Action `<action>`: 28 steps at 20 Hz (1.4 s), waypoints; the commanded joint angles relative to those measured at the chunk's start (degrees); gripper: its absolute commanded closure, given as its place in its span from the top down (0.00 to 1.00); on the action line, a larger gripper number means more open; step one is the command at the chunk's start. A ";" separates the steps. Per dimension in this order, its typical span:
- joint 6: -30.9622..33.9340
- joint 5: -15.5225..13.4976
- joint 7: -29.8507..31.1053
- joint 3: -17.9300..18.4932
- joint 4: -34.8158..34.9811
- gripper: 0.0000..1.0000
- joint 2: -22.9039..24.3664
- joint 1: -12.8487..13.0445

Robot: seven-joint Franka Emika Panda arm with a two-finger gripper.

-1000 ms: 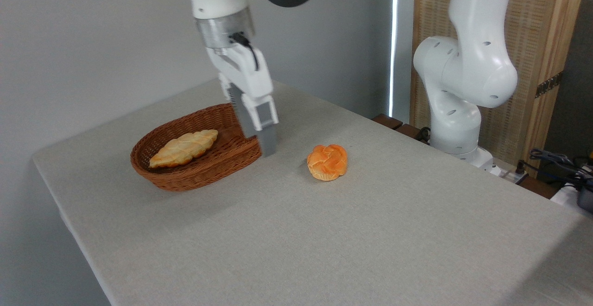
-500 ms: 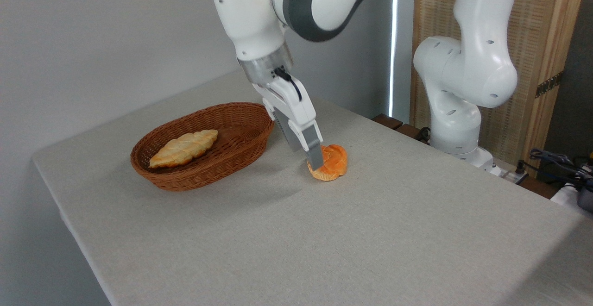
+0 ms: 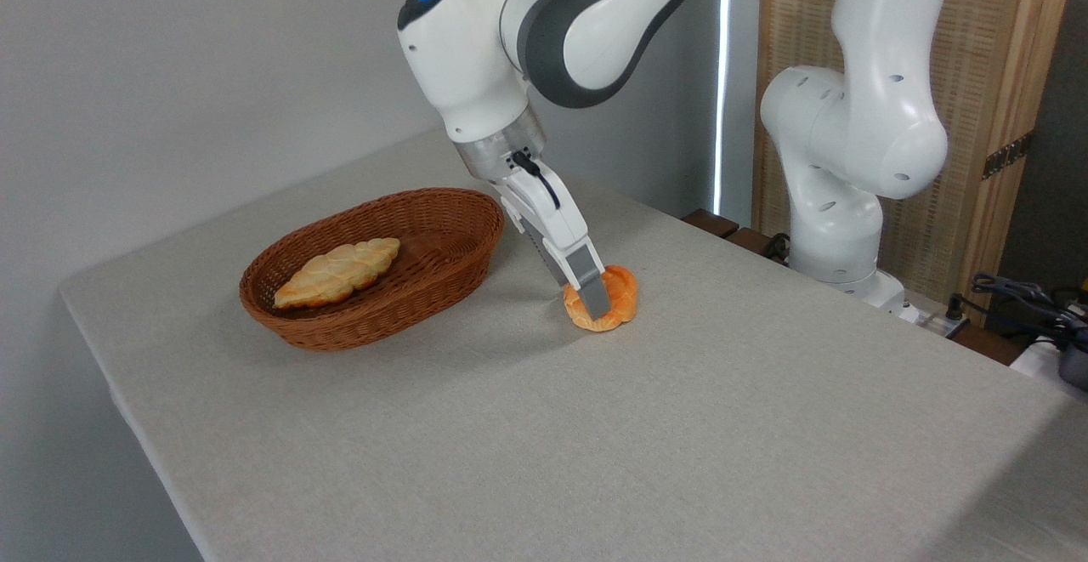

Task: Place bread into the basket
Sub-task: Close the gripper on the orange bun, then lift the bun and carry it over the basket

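Woven wicker basket (image 3: 374,290); matt cloth table (image 3: 595,443).

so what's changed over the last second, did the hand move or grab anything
The hand swung right from the basket rim and came down onto the bun; its near finger now covers the bun's front. Whether it has closed on the bun cannot be told. The bun, the basket and the long braided loaf inside it stayed where they were.

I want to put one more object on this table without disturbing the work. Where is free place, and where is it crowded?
Free: the wide bare table in front of the basket and bun, and its right side toward the arm's base. Also the right half of the basket, beside the braided loaf. Crowded: between basket and bun, where the gripper reaches.
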State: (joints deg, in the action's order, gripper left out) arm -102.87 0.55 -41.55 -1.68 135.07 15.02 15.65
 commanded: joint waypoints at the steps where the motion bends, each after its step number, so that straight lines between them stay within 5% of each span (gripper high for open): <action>1: -0.23 -0.20 -1.07 0.45 0.54 1.00 0.27 0.35; 6: -0.23 -0.19 -1.51 0.36 0.54 0.98 -0.34 0.44; 9: -0.84 -0.19 -1.34 0.36 0.46 0.62 -0.78 0.44; 10: -0.84 -0.28 -1.34 0.36 0.46 0.58 -0.78 0.44; 23: -0.75 -0.37 -0.99 0.36 -0.24 0.57 -0.35 0.44; 28: -0.75 -0.98 -0.99 0.89 -6.12 0.58 0.53 0.35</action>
State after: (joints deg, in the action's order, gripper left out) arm -103.38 0.53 -42.11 -1.65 132.80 14.60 15.67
